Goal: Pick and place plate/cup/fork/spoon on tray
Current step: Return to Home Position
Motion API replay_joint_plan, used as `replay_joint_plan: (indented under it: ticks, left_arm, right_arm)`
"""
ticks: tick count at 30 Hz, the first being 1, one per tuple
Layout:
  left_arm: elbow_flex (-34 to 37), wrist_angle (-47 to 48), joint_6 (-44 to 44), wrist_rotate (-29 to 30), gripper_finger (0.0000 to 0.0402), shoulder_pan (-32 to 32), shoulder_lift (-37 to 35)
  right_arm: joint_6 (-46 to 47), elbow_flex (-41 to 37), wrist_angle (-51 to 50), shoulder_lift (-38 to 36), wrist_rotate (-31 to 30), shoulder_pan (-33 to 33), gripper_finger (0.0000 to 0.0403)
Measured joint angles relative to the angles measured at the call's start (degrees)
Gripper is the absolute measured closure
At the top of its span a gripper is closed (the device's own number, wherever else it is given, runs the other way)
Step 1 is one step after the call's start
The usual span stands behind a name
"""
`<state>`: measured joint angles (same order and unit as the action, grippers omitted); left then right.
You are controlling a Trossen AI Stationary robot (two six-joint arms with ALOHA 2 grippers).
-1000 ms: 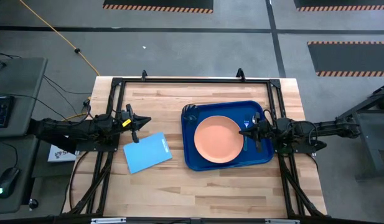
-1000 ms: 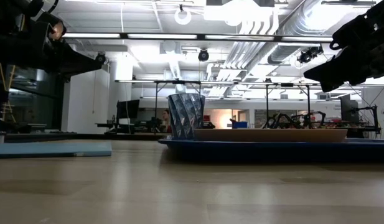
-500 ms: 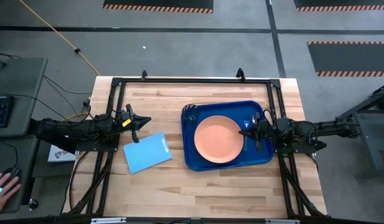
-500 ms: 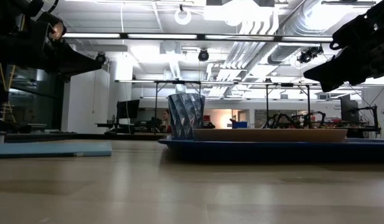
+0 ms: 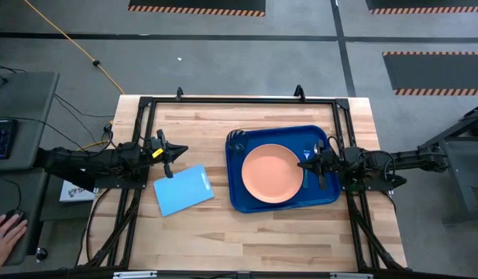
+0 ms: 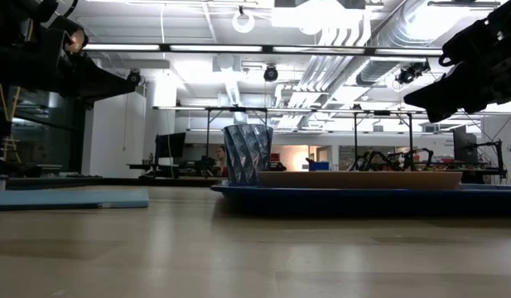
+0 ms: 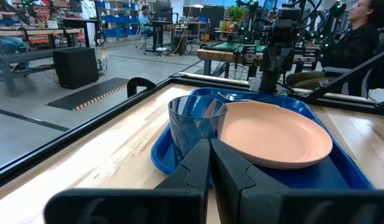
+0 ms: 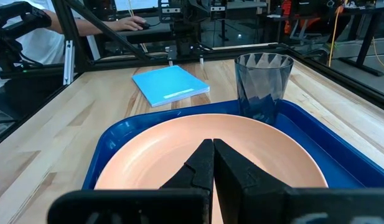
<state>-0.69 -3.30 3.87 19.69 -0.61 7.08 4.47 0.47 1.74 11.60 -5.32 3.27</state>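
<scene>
The dark blue tray (image 5: 281, 198) lies on the table's right half. The peach plate (image 5: 271, 173) rests flat in it, and the dark faceted cup (image 5: 237, 140) stands upright in its far left corner; both also show in the left wrist view, cup (image 7: 196, 124) and plate (image 7: 272, 134). A small blue fork (image 5: 313, 153) lies on the tray right of the plate. I cannot make out the spoon. My right gripper (image 5: 304, 164) is shut, empty, above the plate's right edge (image 8: 213, 158). My left gripper (image 5: 173, 156) is shut, empty, left of the tray (image 7: 210, 158).
A light-blue notebook lies on the wood left of the tray, just near my left gripper. A black frame (image 5: 223, 101) runs around the table. A person's hand (image 5: 2, 232) is on a desk off the table's left side.
Both arms and all the task's things have kept still. A person's hand has come into the high view at a mouse on the desk left of the table.
</scene>
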Motion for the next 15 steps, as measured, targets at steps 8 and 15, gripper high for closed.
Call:
replay_joint_plan:
  ticks: [8, 15]
  left_arm:
    - [0.0, 0.0, 0.0, 0.0, 0.0396, 0.0, 0.0]
    - [0.0, 0.0, 0.0, 0.0, 0.0396, 0.0, 0.0]
  right_arm:
    - [0.0, 0.0, 0.0, 0.0, 0.0, 0.0, 0.0402]
    - [0.0, 0.0, 0.0, 0.0, 0.4, 0.0, 0.0402]
